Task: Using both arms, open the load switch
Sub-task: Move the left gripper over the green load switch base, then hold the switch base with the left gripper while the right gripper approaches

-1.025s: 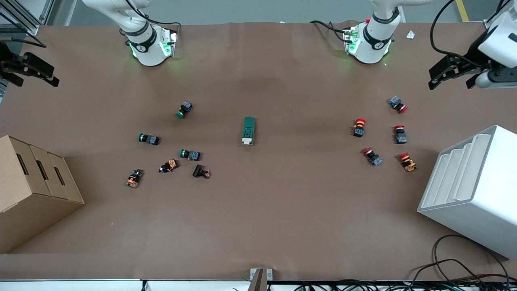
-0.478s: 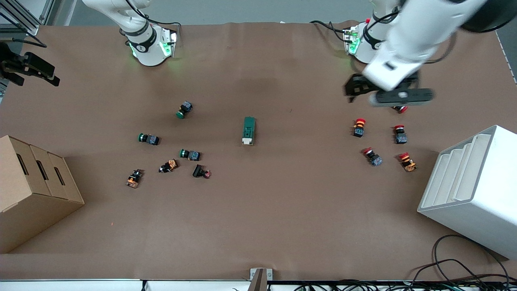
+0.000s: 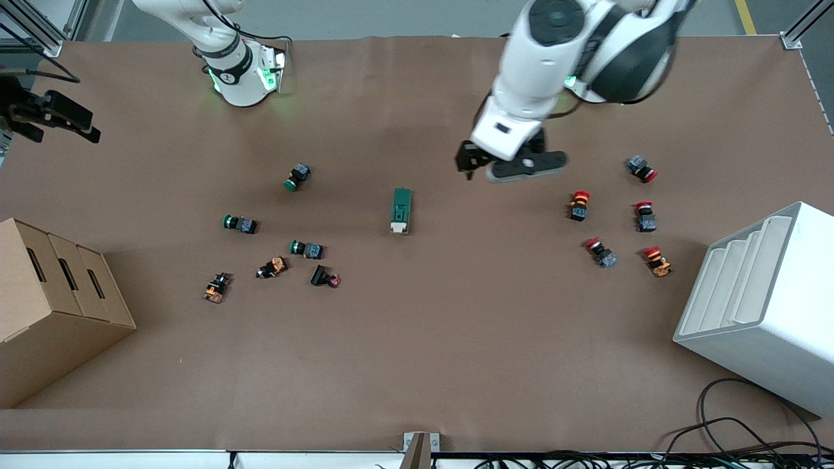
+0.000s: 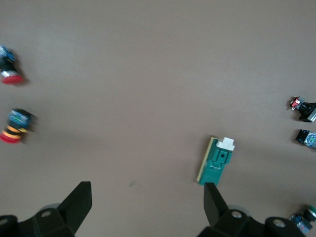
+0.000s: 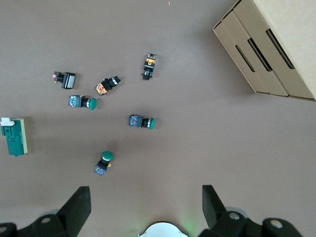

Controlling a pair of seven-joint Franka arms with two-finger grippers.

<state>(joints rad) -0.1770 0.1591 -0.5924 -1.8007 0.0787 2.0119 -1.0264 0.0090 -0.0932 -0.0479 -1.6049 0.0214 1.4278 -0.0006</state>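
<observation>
The load switch (image 3: 402, 210) is a dark-green block lying flat mid-table, its white lever end pointing toward the front camera. My left gripper (image 3: 474, 166) hangs open over bare table beside the switch, toward the left arm's end. In the left wrist view, the switch (image 4: 217, 162) lies just past one of the spread fingers (image 4: 215, 205), and the left gripper (image 4: 147, 202) holds nothing. My right gripper (image 3: 62, 127) waits open in the air at the right arm's end of the table. In its wrist view, the right gripper (image 5: 145, 205) is wide open and the switch (image 5: 14, 136) lies far off.
Green and orange push buttons (image 3: 305, 249) lie scattered toward the right arm's end. Red ones (image 3: 579, 205) lie toward the left arm's end. A cardboard box (image 3: 52, 306) and a white slotted rack (image 3: 762, 312) stand at the table's two ends.
The left arm has swung in from the left arm's end of the table to a spot beside the load switch. The right gripper has barely moved.
</observation>
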